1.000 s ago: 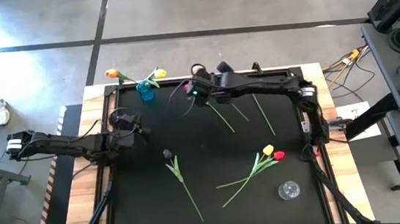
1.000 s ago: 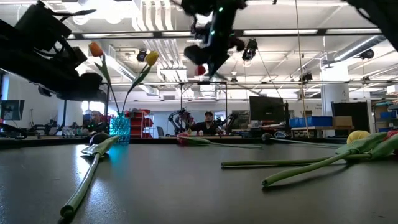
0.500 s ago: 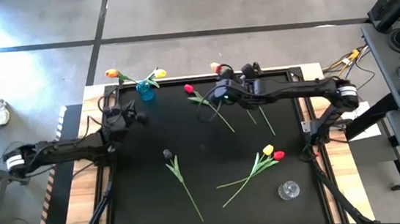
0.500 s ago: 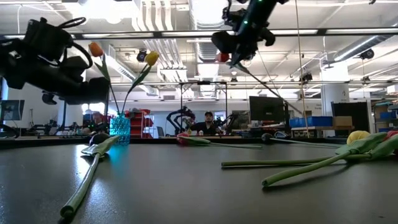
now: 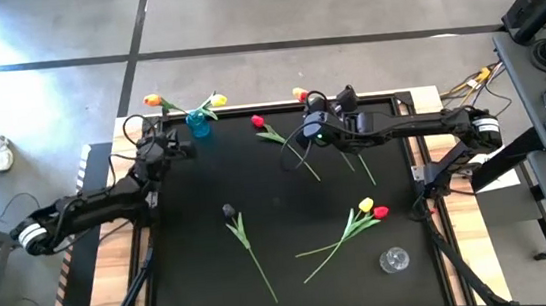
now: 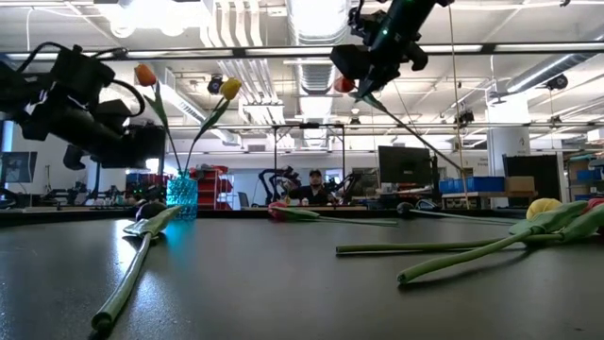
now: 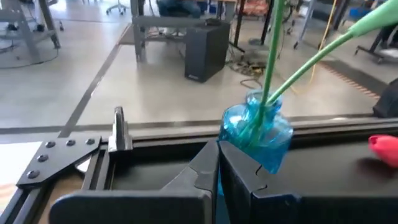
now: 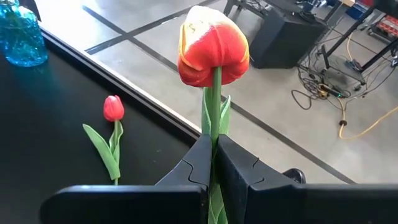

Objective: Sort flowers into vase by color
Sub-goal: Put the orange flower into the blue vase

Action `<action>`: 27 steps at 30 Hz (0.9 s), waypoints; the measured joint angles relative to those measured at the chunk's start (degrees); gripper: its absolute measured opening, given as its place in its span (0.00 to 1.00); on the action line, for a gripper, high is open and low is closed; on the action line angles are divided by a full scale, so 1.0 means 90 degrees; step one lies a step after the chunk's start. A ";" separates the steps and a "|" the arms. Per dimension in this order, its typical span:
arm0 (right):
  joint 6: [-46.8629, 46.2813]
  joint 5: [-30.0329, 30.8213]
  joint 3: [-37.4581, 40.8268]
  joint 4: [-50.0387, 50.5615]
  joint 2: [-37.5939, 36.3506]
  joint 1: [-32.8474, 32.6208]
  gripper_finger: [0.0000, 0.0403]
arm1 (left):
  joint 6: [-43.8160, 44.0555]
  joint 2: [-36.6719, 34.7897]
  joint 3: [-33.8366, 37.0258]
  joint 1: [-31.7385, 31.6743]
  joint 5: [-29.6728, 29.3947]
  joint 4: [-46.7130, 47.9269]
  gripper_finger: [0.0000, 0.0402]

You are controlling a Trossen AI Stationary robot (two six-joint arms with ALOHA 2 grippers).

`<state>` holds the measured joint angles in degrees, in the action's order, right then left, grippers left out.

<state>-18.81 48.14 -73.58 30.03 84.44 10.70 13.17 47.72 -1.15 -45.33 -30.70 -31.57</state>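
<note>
**Right gripper holds a red-and-yellow tulip aloft; left gripper closed beside the blue vase**

The tulip I have in hand is the red-and-yellow tulip [image 8: 213,48]. My right gripper [image 8: 213,155] is clamped on its stem just below the head, fingers pressed together with only the stem between them, and the head stands upright above the fingertips. From overhead I see that gripper [image 5: 317,129] raised over the back middle of the table, the flower head [image 5: 299,95] pointing toward the far edge.

Just beside it a red tulip [image 5: 259,122] lies flat on the black table [image 5: 194,271], and a few bare-looking stems [image 5: 358,160] lie under and past my right arm.

My left gripper [image 7: 217,163] sits with its fingers pinched together and nothing between them, right in front of the blue vase [image 7: 257,130]. That vase [image 5: 197,123] stands at the back left corner with an orange tulip [image 5: 152,100] and a yellow tulip [image 5: 218,101] in it, leaning apart.

Farther out, a dark tulip [image 5: 228,211] lies near the table's middle with its stem running toward the front. A yellow-headed flower [image 5: 365,204] and a red-headed flower [image 5: 380,212] lie side by side toward the front right, heads touching. A clear glass vase [image 5: 395,259] stands near the front right corner, well apart from both grippers.
</note>
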 joint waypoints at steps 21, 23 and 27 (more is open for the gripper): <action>0.0413 -0.0007 0.0000 -0.0389 0.0005 -0.0148 0.03 | -0.0391 0.1966 -0.0368 -0.0385 -0.0476 -0.0552 0.00; 0.0432 -0.0006 0.0000 -0.0397 0.0005 -0.0148 0.03 | -0.0388 0.1947 -0.0367 -0.0343 -0.0451 -0.0507 0.00; 0.0432 -0.0005 0.0000 -0.0404 0.0005 -0.0148 0.03 | -0.0347 0.1931 -0.0369 -0.0245 -0.0427 -0.0493 0.00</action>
<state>-14.92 48.09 -73.58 26.40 84.49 9.37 10.04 65.10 -4.47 -47.53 -34.54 -36.01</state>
